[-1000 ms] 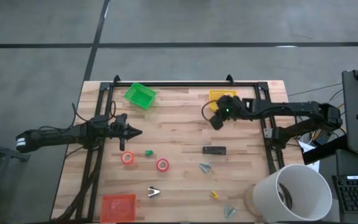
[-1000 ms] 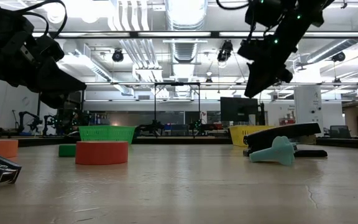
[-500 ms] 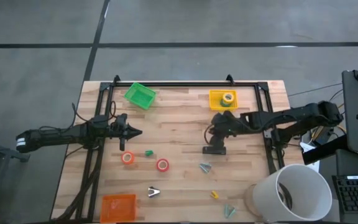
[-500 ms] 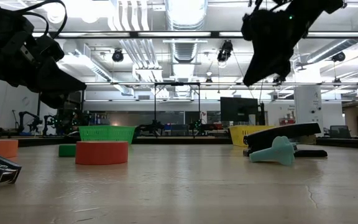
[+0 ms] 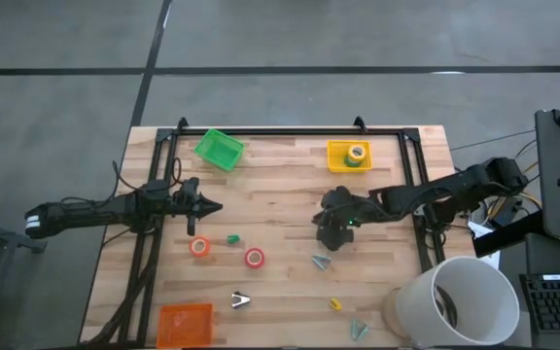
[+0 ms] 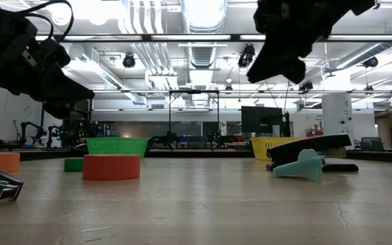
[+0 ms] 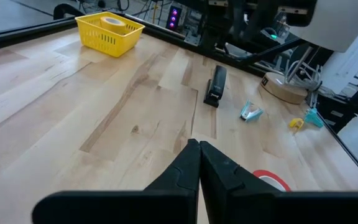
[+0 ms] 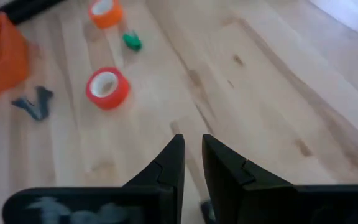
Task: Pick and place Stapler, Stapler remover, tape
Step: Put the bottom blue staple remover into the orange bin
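Note:
The black stapler (image 7: 215, 87) lies flat on the table right of centre, also seen in the low view (image 6: 312, 144). In the high view my right gripper (image 5: 332, 229) hovers over it and hides it. The fingers are a little apart and hold nothing (image 8: 191, 144). A red tape roll (image 5: 254, 258) and an orange tape roll (image 5: 199, 247) lie flat left of it. A teal staple remover (image 5: 321, 261) rests just nearer. My left gripper (image 5: 212, 206) waits shut and empty above the table's left half (image 7: 199, 146).
A yellow basket (image 5: 348, 156) with a green tape roll (image 5: 357, 153) and a green basket (image 5: 219, 149) stand at the far edge. An orange basket (image 5: 185, 324) stands at the near edge. More staple removers (image 5: 240, 300) lie near it, and a white bucket (image 5: 455, 301) stands at the near right corner.
My right gripper has moved from beside the yellow basket toward the table's near edge and a little left. It now stands over the stapler, which has stayed in place.

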Available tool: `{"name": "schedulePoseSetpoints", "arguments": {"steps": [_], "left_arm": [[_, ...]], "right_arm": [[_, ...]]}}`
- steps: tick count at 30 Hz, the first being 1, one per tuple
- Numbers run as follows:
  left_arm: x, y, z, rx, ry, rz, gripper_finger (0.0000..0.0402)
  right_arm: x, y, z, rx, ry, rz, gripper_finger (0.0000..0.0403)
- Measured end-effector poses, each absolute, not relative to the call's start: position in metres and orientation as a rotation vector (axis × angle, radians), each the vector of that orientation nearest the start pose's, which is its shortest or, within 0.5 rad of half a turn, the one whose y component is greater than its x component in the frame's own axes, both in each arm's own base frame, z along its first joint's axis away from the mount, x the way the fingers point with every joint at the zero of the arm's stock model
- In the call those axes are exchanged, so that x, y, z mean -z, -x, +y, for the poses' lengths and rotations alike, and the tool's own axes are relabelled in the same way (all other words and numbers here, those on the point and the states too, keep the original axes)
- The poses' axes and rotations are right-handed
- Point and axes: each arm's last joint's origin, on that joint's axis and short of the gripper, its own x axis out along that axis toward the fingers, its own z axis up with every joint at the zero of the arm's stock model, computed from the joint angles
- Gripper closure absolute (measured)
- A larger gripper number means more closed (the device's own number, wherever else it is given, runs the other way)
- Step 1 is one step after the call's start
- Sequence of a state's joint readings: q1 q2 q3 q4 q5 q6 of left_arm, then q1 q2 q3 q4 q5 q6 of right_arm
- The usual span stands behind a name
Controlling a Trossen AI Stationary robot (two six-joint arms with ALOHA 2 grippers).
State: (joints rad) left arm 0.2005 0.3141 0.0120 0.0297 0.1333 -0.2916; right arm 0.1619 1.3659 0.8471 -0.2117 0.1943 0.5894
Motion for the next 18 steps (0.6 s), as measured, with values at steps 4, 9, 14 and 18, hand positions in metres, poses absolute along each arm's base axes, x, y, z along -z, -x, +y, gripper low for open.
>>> {"name": "schedulePoseSetpoints", "arguments": {"steps": [4,9,14,18], "left_arm": [[-0.143,-0.112,0.019,-0.106,0.335,0.259,0.0390],[-0.143,-0.112,0.019,-0.105,0.335,0.259,0.0390],[-0.143,-0.112,0.019,-0.106,0.335,0.259,0.0390],[-0.143,-0.112,0.019,-0.106,0.335,0.259,0.0390]], "right_arm": [[-0.218,-0.292,0.044,0.203,-0.452,0.655,0.0351],[-0.207,-0.305,0.050,0.122,-0.440,0.642,0.0351],[-0.203,-0.310,0.051,0.098,-0.447,0.637,0.0351],[-0.203,-0.309,0.053,0.061,-0.458,0.656,0.0351]]}}
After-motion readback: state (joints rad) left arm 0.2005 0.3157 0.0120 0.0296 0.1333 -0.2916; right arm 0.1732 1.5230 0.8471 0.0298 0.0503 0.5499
